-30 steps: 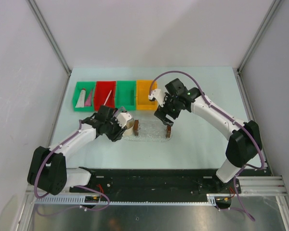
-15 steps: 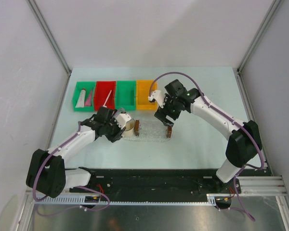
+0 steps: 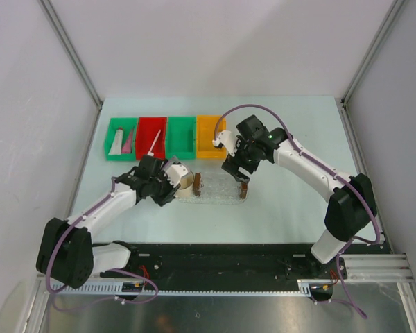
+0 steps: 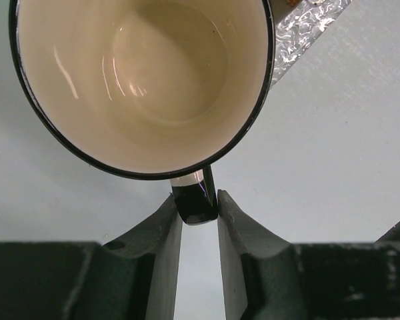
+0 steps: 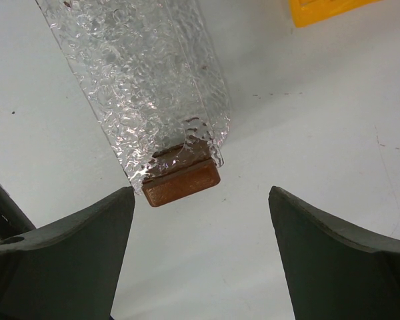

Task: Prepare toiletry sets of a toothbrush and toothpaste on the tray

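Observation:
A cream mug with a black rim stands at the left end of the clear tray. My left gripper is shut on its black handle; from above, that gripper sits just left of the mug. My right gripper is open and hovers at the tray's right end, with the tray's brown end block just ahead of its fingers. The white toothbrush lies in the red bin. A pink toothpaste lies in the far-left green bin.
A white tube lies beside the pink one. A second green bin and an orange bin continue the row behind the tray. A corner of the orange bin shows in the right wrist view.
The left jaws have narrowed onto the mug's handle and that arm has shifted slightly. The right arm and the tray have not moved.

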Controlling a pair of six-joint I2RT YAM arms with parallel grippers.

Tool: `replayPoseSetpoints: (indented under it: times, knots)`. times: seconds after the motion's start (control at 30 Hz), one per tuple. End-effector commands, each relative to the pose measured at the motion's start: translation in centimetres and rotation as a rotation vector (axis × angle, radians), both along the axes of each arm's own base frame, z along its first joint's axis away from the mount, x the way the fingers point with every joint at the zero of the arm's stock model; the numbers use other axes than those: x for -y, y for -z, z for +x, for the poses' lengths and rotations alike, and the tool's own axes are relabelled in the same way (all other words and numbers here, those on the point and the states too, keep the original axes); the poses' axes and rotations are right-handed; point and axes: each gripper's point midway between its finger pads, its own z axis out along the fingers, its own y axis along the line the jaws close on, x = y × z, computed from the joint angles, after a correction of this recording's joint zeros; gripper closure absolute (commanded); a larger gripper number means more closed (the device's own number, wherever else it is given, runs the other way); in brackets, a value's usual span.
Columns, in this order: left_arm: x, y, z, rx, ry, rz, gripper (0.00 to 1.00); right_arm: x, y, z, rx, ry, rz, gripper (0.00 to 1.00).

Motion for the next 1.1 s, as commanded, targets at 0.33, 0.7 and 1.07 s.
replayPoseSetpoints:
  times: [0.33,0.7,1.07]
  knots:
    - [-0.2,-0.9,0.7,0.042,-0.041,0.002,0.60,-0.4,0.1,-0.1,0.007,-0.006,-0.004,0.13]
    - [-0.5,-1.5,1.1,0.076,-0.046,0.018,0.50,-0.3,0.0,-0.1,0.009,-0.007,-0.008,0.12]
    - [-0.5,-6.9,2.2,0.243,-0.091,-0.055,0.20,-0.4,-0.6,0.0,0.033,-0.013,-0.001,0.12]
